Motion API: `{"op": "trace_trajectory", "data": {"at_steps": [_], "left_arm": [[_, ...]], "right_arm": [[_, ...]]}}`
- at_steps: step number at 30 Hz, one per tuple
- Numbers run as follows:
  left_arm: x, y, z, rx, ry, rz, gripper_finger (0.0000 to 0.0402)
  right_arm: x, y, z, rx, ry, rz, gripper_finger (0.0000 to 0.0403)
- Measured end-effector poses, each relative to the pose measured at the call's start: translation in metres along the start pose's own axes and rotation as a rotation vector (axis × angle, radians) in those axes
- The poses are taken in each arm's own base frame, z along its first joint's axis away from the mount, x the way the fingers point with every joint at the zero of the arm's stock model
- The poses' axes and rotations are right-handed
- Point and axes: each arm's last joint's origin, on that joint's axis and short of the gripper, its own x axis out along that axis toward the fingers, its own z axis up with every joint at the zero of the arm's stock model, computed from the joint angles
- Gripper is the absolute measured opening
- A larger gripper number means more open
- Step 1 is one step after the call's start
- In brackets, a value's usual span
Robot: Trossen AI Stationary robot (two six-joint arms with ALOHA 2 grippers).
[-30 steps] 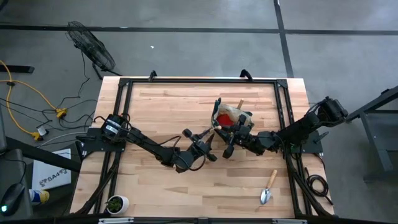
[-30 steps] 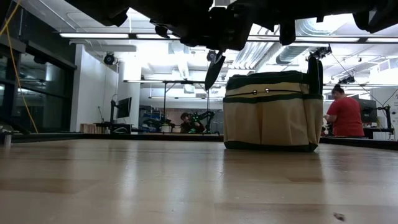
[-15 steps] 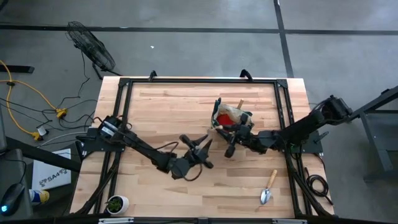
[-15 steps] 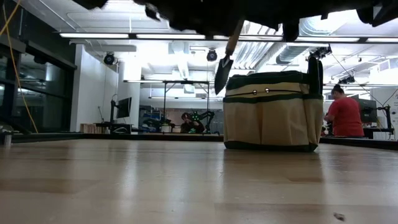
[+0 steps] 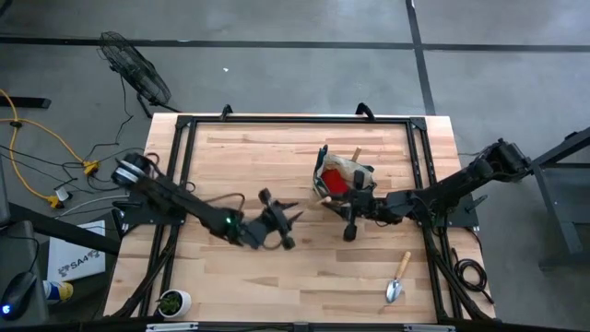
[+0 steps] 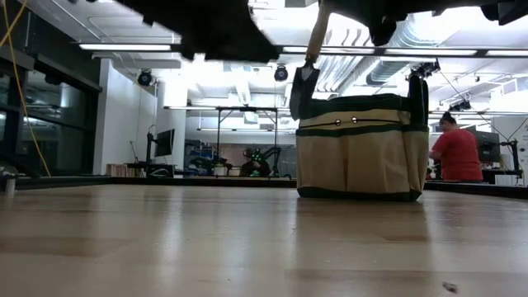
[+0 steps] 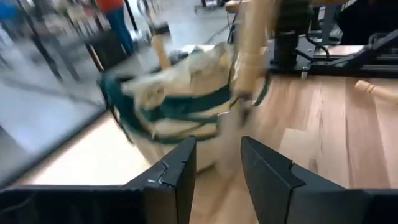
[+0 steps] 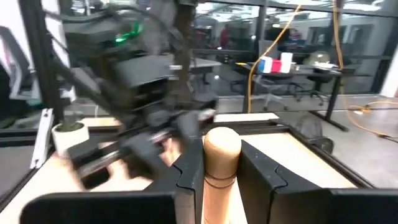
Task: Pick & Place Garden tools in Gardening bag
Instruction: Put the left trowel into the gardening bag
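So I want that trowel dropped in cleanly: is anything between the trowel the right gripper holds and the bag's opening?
Yes, the bag's rim and side wall block it. The right gripper holds the trowel by its wooden handle, blade down, in the air just beside the bag. The left gripper is empty and off to the side, away from the bag.

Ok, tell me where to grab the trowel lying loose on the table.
Take the trowel by its wooden handle, coming straight down with jaws across it: it lies flat, the handle straight and narrow, the blade broad against the table.
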Motion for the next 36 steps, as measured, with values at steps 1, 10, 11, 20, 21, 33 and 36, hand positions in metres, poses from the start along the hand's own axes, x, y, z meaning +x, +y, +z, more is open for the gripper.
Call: {"op": "trace_trajectory", "data": {"at_steps": [1, 10, 11, 20, 21, 33, 36], "left_arm": [[0.001, 0.006, -0.002, -0.038, 0.019, -0.016, 0.0122], [-0.016, 0.048, -0.033, -0.266, 0.065, -0.088, 0.0122], [-0.019, 0.053, -0.037, -0.29, 0.056, -0.121, 0.0122], [-0.03, 0.109, -0.065, -0.443, -0.178, -0.427, 0.0122], [-0.031, 0.116, -0.069, -0.453, -0.192, -0.428, 0.0122], [-0.031, 0.129, -0.079, -0.451, -0.19, -0.424, 0.0122], [-0.031, 0.129, -0.079, -0.452, -0.189, -0.425, 0.0122]], "right_arm": [[0.0, 0.0, 0.0, -0.001, 0.001, 0.013, 0.0059], [0.015, 0.01, 0.017, -0.103, 0.179, 0.035, 0.0059], [0.016, 0.01, 0.019, -0.113, 0.191, 0.032, 0.0059], [0.026, 0.015, 0.026, -0.158, 0.212, 0.018, 0.0059], [0.029, 0.016, 0.025, -0.165, 0.223, 0.017, 0.0059], [0.047, 0.022, 0.01, -0.29, 0.38, 0.011, 0.0059], [0.046, 0.022, 0.009, -0.314, 0.387, -0.004, 0.0059]]}}
